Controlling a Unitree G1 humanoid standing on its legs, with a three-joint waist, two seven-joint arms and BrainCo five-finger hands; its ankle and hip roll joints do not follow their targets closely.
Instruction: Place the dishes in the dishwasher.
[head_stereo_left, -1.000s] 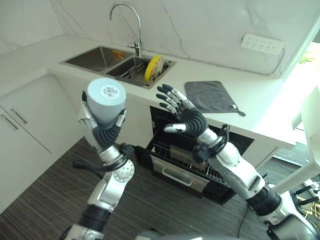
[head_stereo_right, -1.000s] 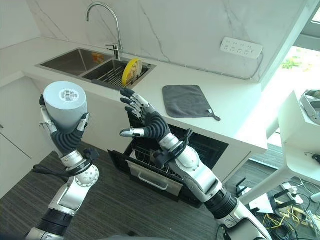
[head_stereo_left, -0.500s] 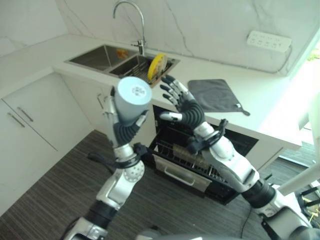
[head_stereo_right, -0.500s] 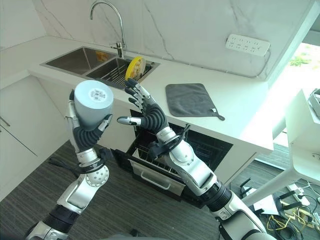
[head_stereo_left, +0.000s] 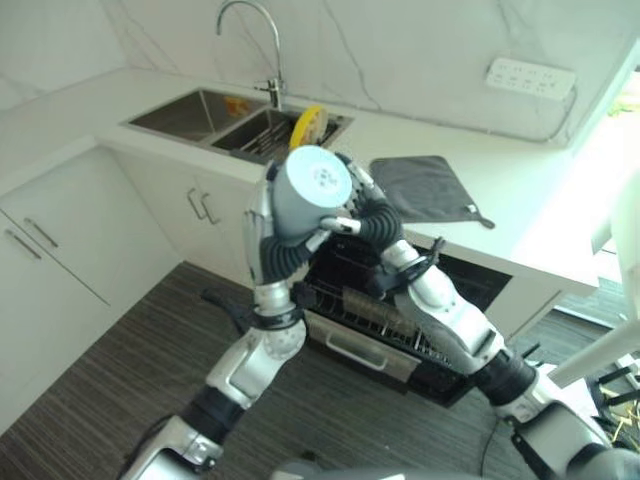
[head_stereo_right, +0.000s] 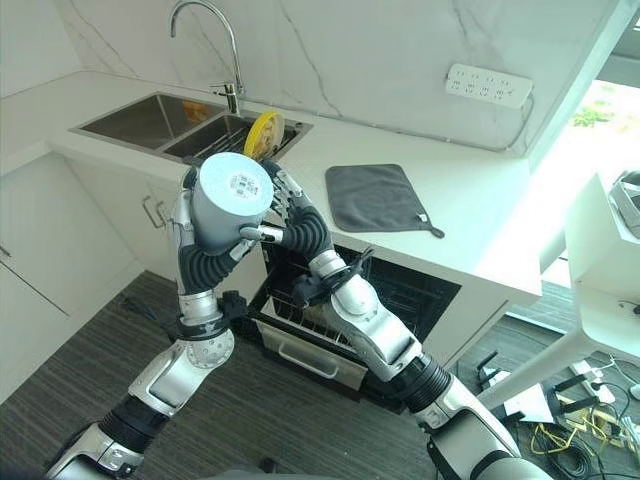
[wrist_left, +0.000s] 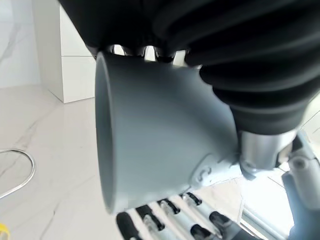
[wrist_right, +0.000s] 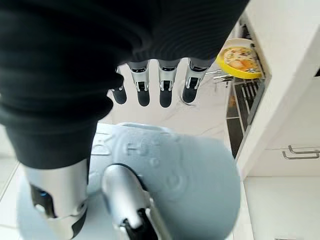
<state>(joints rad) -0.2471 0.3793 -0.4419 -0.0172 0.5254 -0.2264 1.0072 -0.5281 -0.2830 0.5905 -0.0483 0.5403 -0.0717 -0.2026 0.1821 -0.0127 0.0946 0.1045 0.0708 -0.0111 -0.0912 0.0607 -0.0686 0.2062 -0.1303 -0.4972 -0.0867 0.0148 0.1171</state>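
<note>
A grey cup (head_stereo_left: 312, 190) is held up in front of the counter with its flat base toward me. My left hand (head_stereo_left: 275, 255) is shut on the cup (wrist_left: 160, 145) from below. My right hand (head_stereo_left: 380, 222) is open against the cup's far side. Its fingers (wrist_right: 165, 75) reach straight past the cup (wrist_right: 175, 175) and its thumb (wrist_right: 125, 200) lies on the wall. Below both hands the dishwasher's wire rack (head_stereo_left: 370, 320) is pulled out of the open dishwasher. A yellow plate (head_stereo_left: 307, 125) stands on edge in the sink's rack.
A double sink (head_stereo_left: 190, 112) with a curved tap (head_stereo_left: 262, 30) is set in the white counter. A grey mat (head_stereo_left: 425, 190) lies on the counter above the dishwasher. White cabinets (head_stereo_left: 60, 230) stand to the left, beside dark striped floor (head_stereo_left: 120, 380).
My left hand has carried the cup to the right, up to my right hand. The right hand, held apart before, now has its thumb and fingers against the cup.
</note>
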